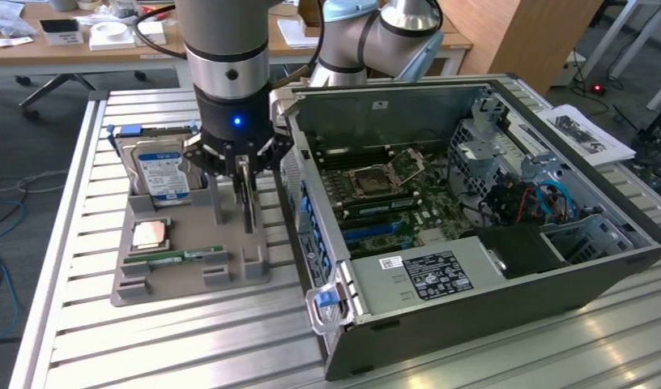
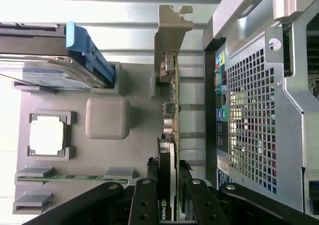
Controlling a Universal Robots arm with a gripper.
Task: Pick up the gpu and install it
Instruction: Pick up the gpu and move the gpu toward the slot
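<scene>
Between my fingers: the gpu point(image 2: 170, 110), standing on its long edge, with the dark cooler end right in the grip and a small green logo facing the wrist.
Gripper point(image 1: 247, 219): nearly closed, only a narrow gap, and both fingers point(image 2: 144, 200) are pressed against the card's two faces, so I've got hold of it.
Far end of the card: the silvery metal bracket point(image 2: 169, 31) sits at the opposite end from my grip, pointing away from the wrist.
Under the tool: the grey holder tray point(image 2: 139, 105). The card stands over the strip of it nearest the computer. I can't tell whether the card's lower edge is seated in the tray or already clear of it.
One side of the tool: the blue-labelled hard drive point(image 1: 161, 170), propped in its bay on the exterior view's left of the gripper, near it but not touching.
Same side, further off: a square processor chip point(image 1: 149, 235) and a green memory stick point(image 1: 185, 255), both lying in their tray slots.
Other side of the tool: the open computer case point(image 1: 590, 267), just beside the gripper. Its perforated rear panel point(image 2: 249, 125) runs alongside the card, apart from it.
Inside the case: the motherboard point(image 1: 374, 194), well apart from my fingers.
Underneath it all: the slatted metal table point(image 1: 147, 340).
</scene>
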